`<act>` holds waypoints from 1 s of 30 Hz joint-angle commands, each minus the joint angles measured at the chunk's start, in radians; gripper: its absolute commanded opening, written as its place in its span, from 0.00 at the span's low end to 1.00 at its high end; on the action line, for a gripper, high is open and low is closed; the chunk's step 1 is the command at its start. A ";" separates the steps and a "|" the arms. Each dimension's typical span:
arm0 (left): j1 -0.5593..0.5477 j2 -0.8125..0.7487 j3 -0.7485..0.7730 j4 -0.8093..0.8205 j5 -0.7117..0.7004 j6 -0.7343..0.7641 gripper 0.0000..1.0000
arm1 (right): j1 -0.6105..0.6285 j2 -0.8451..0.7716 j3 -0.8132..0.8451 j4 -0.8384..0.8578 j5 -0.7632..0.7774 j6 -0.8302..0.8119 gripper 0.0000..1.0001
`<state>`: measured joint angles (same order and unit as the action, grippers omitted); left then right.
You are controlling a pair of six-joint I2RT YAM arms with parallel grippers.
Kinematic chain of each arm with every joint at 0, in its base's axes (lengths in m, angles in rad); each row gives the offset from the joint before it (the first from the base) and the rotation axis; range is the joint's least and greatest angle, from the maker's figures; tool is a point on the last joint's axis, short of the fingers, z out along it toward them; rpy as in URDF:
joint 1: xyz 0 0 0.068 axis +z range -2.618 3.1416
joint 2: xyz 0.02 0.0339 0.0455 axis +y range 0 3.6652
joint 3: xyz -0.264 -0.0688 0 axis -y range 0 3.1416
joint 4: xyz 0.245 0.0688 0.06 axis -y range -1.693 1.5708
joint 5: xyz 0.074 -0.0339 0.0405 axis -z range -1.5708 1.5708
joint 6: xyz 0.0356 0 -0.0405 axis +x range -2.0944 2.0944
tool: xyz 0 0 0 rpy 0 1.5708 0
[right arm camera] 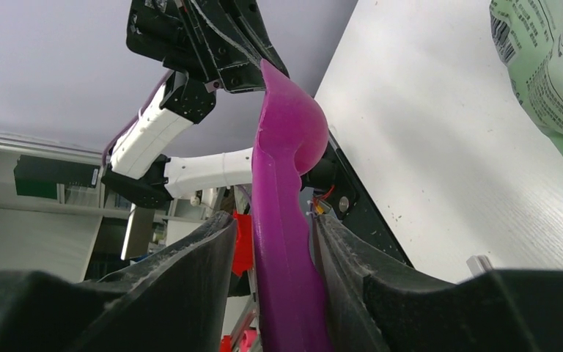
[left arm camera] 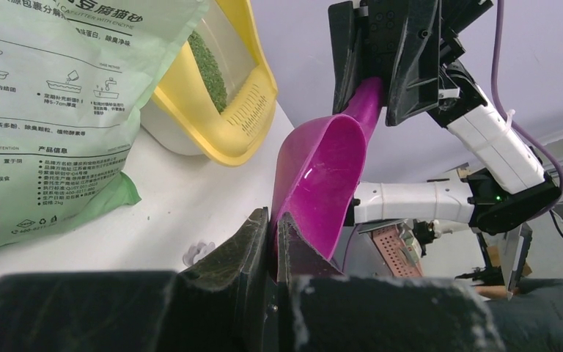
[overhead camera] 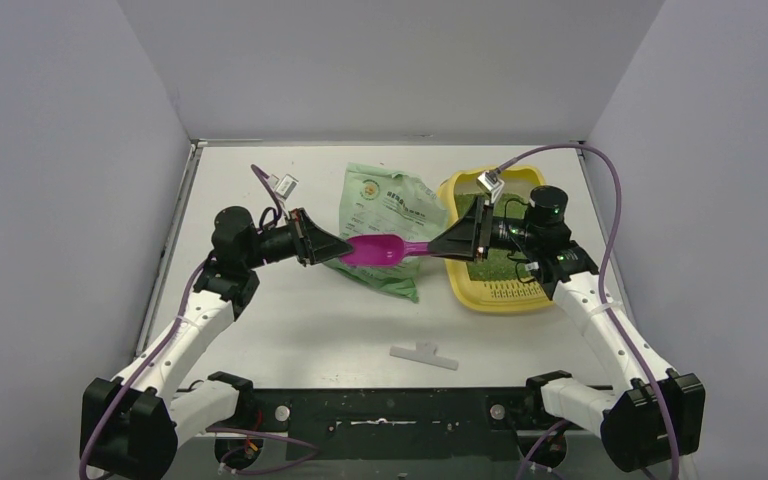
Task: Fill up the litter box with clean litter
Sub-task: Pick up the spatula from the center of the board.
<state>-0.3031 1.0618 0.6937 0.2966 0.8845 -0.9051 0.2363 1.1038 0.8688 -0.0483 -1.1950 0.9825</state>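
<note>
We see one pink scoop (overhead camera: pixel 380 250) between two grippers: the left gripper (overhead camera: pixel 340 250) has its jaws clamped on the bowl rim, while the right gripper (overhead camera: pixel 432 247) has its jaws apart around the handle. One yellow litter box (overhead camera: pixel 500 303), right of one green bag (overhead camera: pixel 390 205), holds green litter (overhead camera: pixel 500 265)

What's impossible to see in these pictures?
- Top view: the right tool covers much of the litter box, so the litter depth is hidden.
- Left wrist view: the bag hides part of the box.
</note>
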 commanded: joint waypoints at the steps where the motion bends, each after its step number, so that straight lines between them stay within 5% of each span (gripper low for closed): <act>1: 0.002 -0.002 0.012 0.083 -0.026 0.002 0.00 | 0.010 -0.013 0.003 0.112 -0.026 0.051 0.47; 8: 0.002 0.007 0.014 0.093 -0.021 -0.006 0.00 | 0.012 -0.013 -0.011 0.128 -0.018 0.058 0.37; 30: -0.001 0.035 0.012 0.152 0.038 -0.042 0.00 | 0.036 0.010 0.036 0.096 0.023 0.015 0.43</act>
<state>-0.3042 1.1015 0.6933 0.3786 0.8898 -0.9421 0.2756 1.1042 0.8528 0.0265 -1.1812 1.0206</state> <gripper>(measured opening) 0.032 0.455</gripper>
